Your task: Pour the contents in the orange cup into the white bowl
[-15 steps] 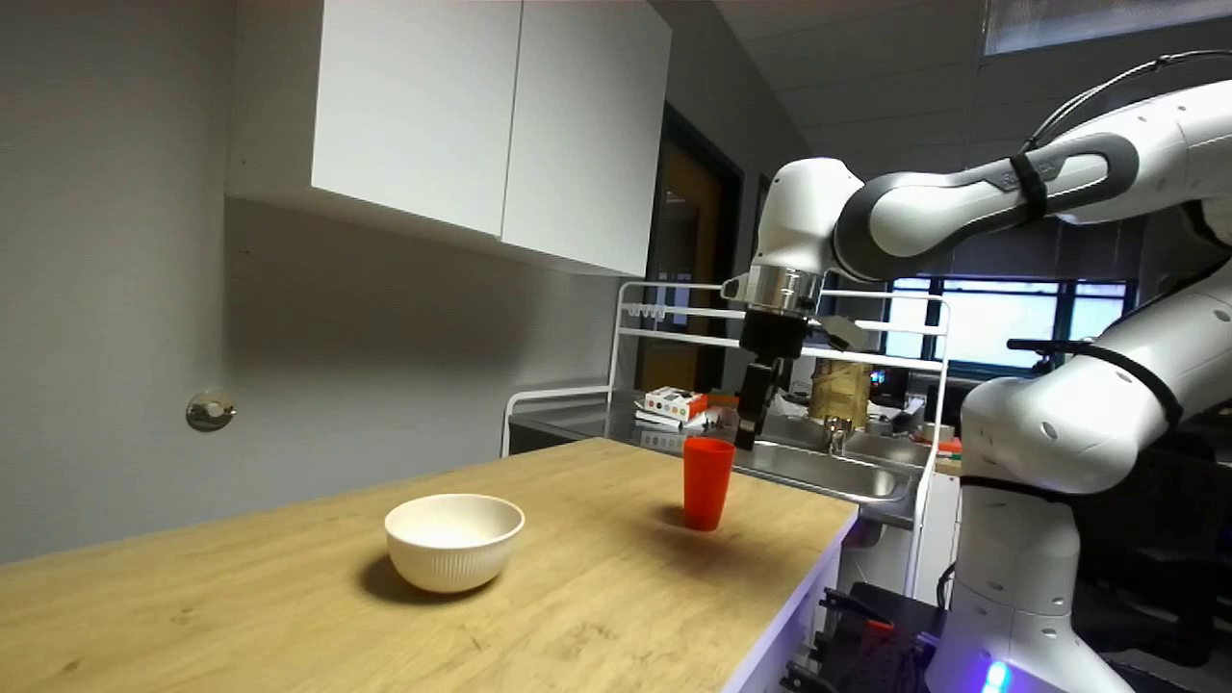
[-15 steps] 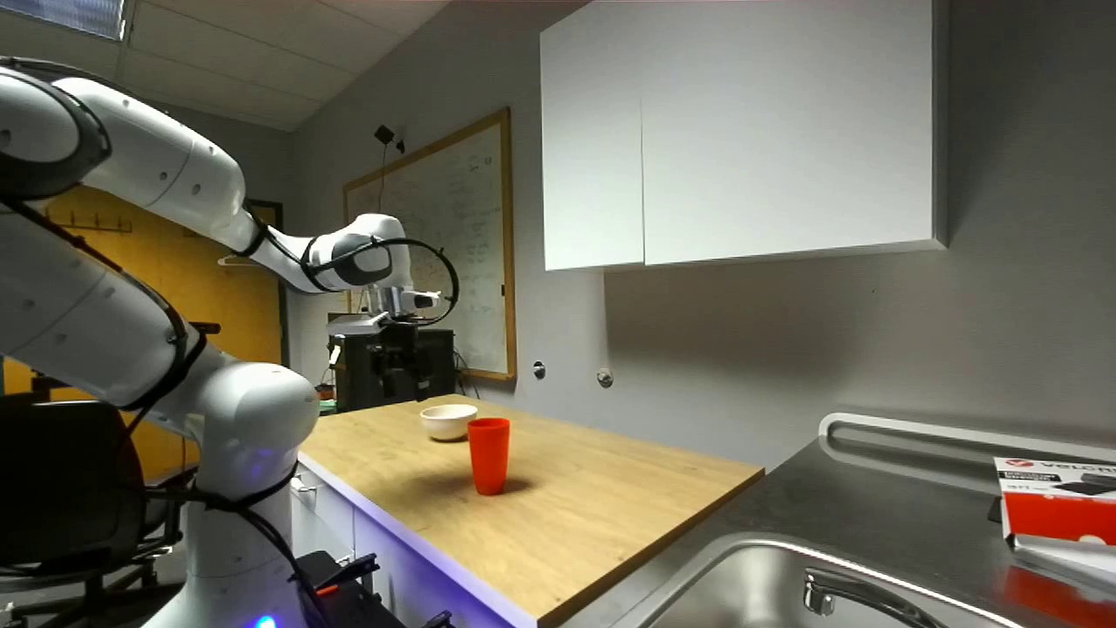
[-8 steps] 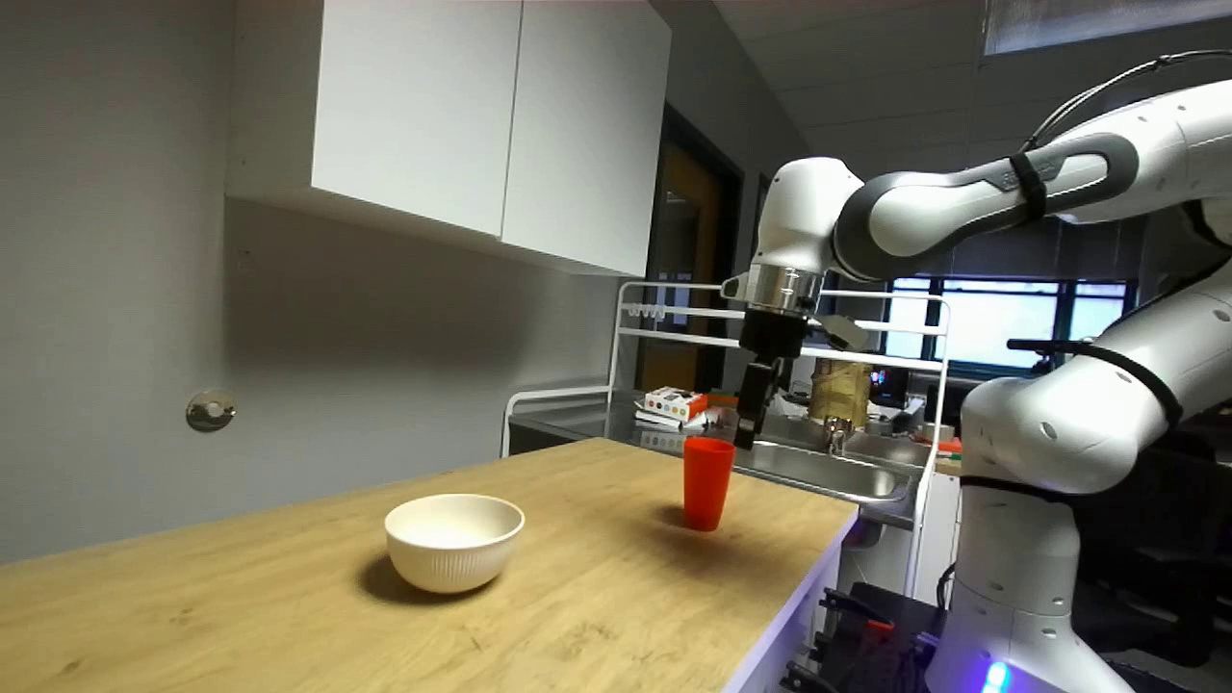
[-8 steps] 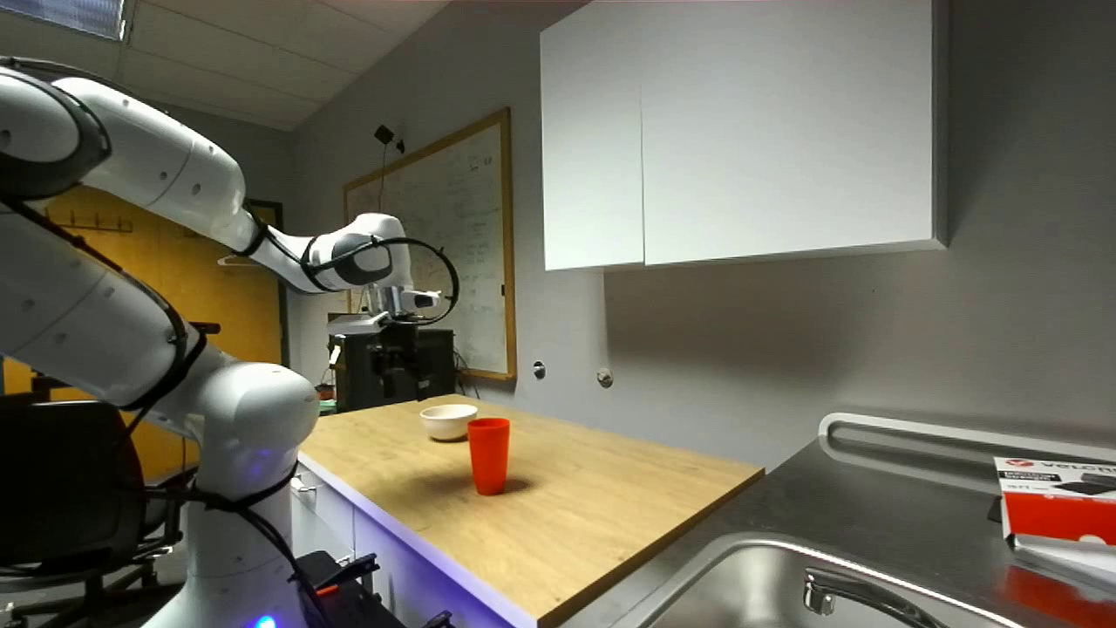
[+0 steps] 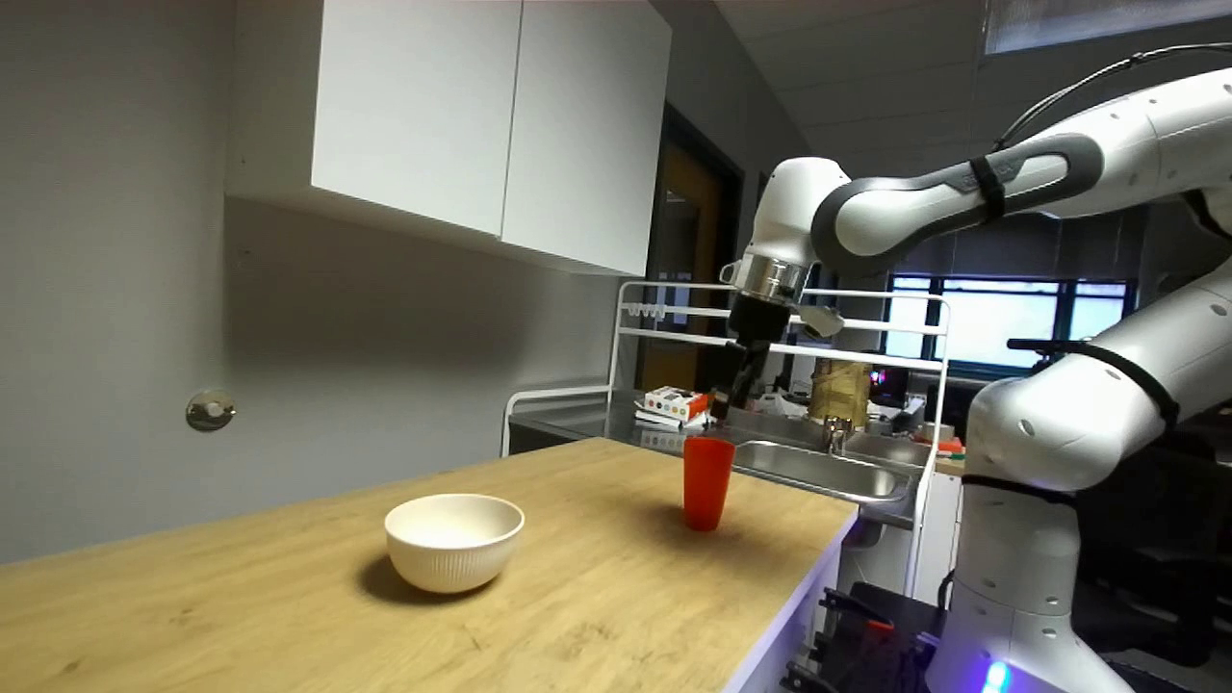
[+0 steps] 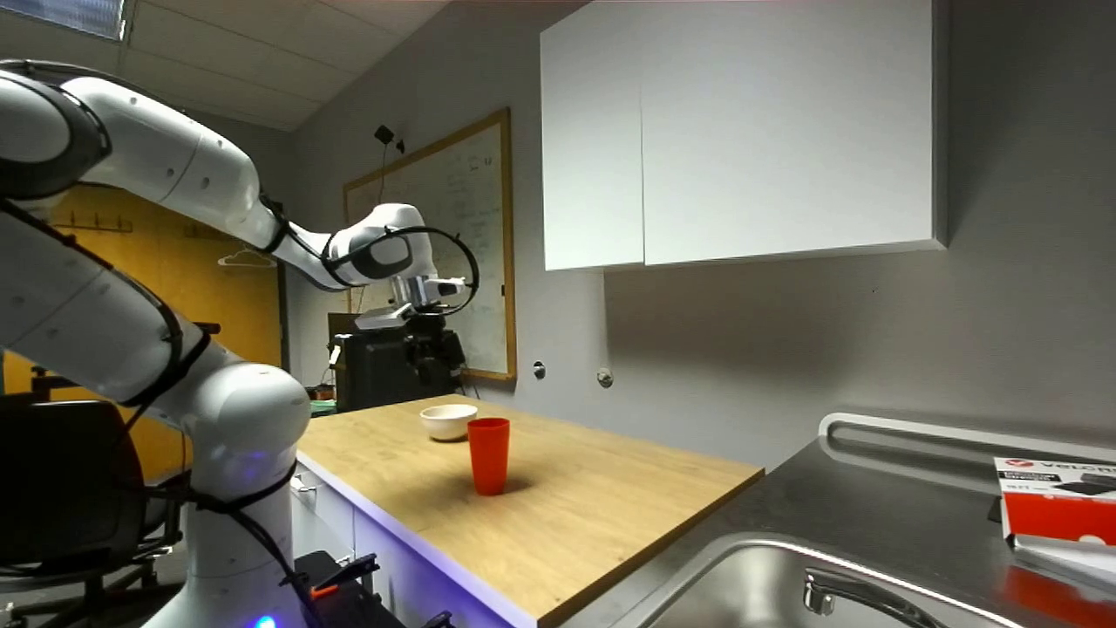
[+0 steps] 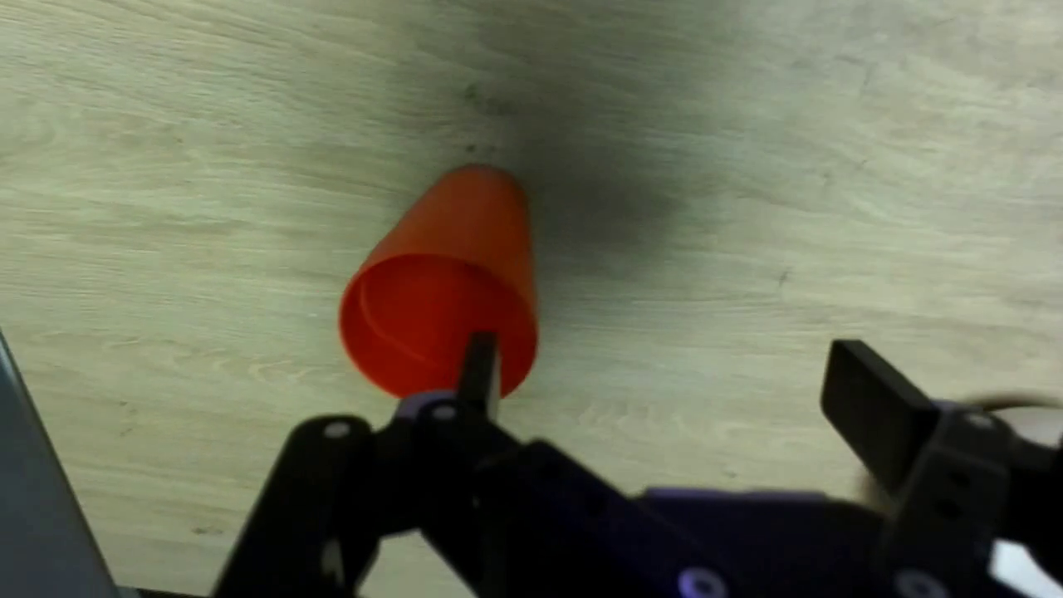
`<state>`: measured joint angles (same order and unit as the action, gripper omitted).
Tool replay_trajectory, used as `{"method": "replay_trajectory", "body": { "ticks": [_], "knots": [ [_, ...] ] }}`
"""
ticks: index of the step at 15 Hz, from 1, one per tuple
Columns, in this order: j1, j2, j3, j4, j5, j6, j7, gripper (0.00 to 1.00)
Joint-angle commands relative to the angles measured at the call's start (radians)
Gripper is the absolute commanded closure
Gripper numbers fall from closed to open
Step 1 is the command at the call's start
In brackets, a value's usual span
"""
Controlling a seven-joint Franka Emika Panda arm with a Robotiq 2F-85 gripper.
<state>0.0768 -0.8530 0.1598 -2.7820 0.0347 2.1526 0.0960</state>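
- A tapered red-orange plastic cup (image 5: 707,486) stands upright on the light wood-grain counter (image 5: 597,626), its open mouth facing up.
- A round white bowl with fine upright ribs (image 5: 452,553) also stands upright on the counter, well apart from the cup.
- Of the two, the cup is nearer the stainless steel sink (image 6: 724,548) with its curved chrome tap (image 6: 863,597).
- The black two-fingered tool (image 7: 664,365) is spread wide, its fingers (image 7: 479,365) well apart in the wrist view.
- In both exterior views the tool hangs higher than the cup, with a gap between them.
- In the wrist view one fingertip overlaps the cup's mouth and hides part of the inside; the rest of the inside shows red-orange.
- The jointed white robot arm (image 5: 924,217) reaches over the counter, the tool slanting downward.
- A flat-fronted white cabinet (image 6: 767,131) hangs on the plain grey wall (image 6: 1029,305).
- A red-and-white cardboard box (image 6: 1059,510) lies on the dark grey worktop (image 6: 907,488) near the sink.
- A wood-framed whiteboard (image 6: 458,183) hangs on the wall.
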Motion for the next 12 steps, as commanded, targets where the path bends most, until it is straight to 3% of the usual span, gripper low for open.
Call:
{"method": "replay_trajectory", "body": {
  "ticks": [1,6,12],
  "knots": [
    [-0.092,0.072,-0.048,0.035,-0.060,0.058,0.016,0.00],
    [-0.197,0.184,-0.130,0.047,-0.081,0.115,0.015,0.00],
    [-0.224,0.329,-0.209,0.055,-0.047,0.160,0.003,0.00]
  ]
}}
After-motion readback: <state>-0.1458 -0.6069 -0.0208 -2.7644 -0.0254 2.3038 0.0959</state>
